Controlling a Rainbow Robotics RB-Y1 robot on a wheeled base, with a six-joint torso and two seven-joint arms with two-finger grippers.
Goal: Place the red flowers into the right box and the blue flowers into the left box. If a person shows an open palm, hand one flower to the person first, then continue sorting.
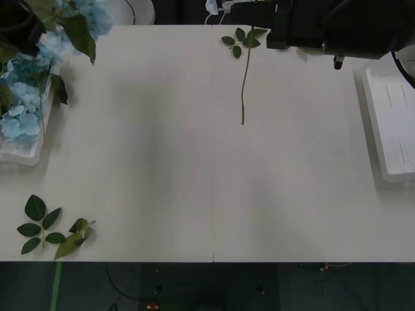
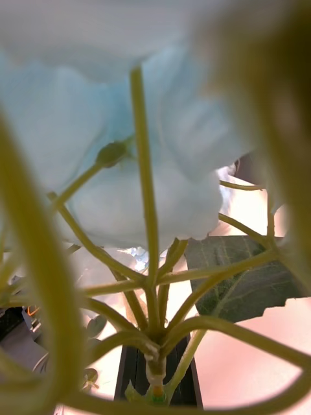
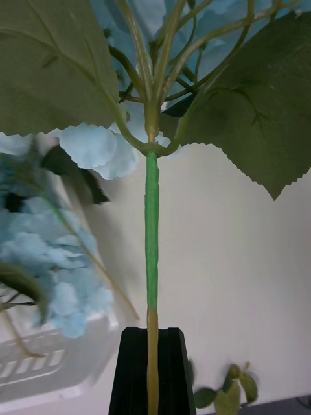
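Left end effector (image 3: pixel 153 373) clamps blue flower stalk (image 3: pixel 151 246).

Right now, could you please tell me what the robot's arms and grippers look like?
Both arms are bulky black housings: the right arm and the left arm. The left gripper and the right gripper have black jaws; the left's show lengthwise ribs.

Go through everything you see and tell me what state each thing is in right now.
left gripper: shut on a blue flower's stalk, above the left box
right gripper: shut on another blue flower's stem
left box: holds blue flowers
right box: empty
stem: hanging from the right gripper, part of its blue flower
leaf sprigs: lying loose at the table's near left corner
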